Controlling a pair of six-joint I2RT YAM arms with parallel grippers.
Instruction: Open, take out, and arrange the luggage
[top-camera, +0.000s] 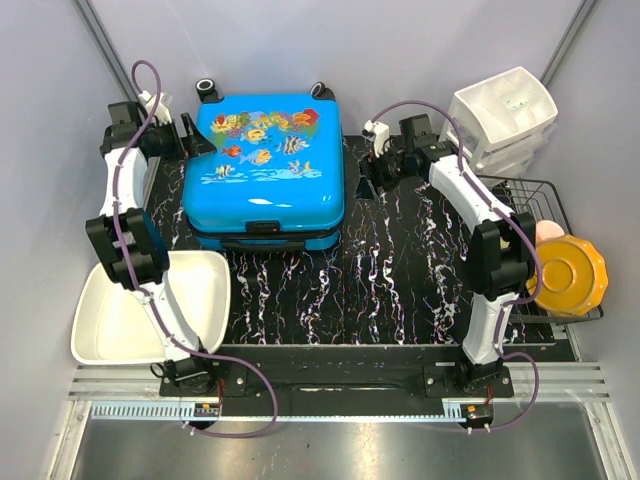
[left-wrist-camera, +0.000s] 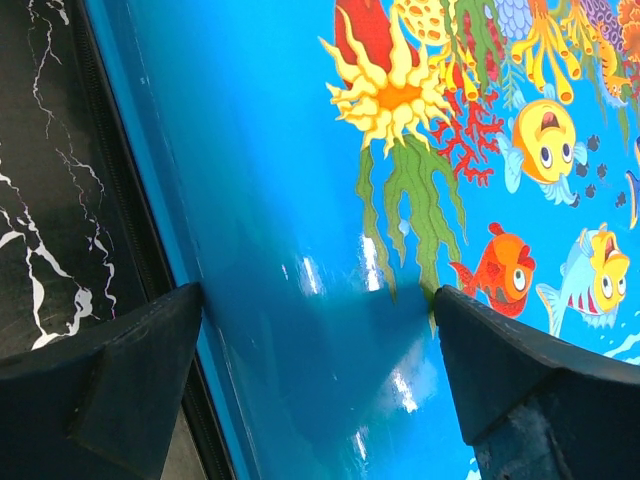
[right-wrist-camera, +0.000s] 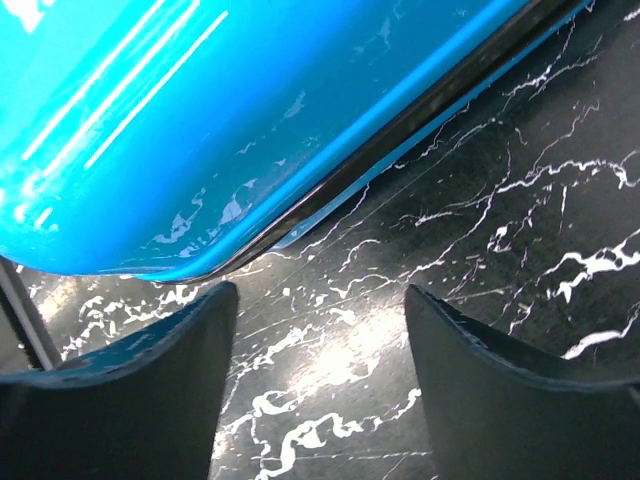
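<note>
The black marbled counter (top-camera: 400, 270) carries the fish-print suitcase (top-camera: 265, 165), lying flat and shut towards its far side, wheels away from you. Your left pincer (left-wrist-camera: 315, 300) gapes wide astride the case's left edge. Your right pincer (right-wrist-camera: 320, 300) also stands apart, empty, low over the counter just beside the right edge. Follow the dark seam (right-wrist-camera: 400, 135) to its fastener, not visible here, before prying, and steady the shell with your other arm

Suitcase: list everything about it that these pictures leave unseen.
Contents of the suitcase: hidden in every view by its closed shell.
Zip pulls: too small from the top camera; both wrist views are cropped to a stretch of shell.
Far wheels: partly hidden behind the shell, top view.
</note>
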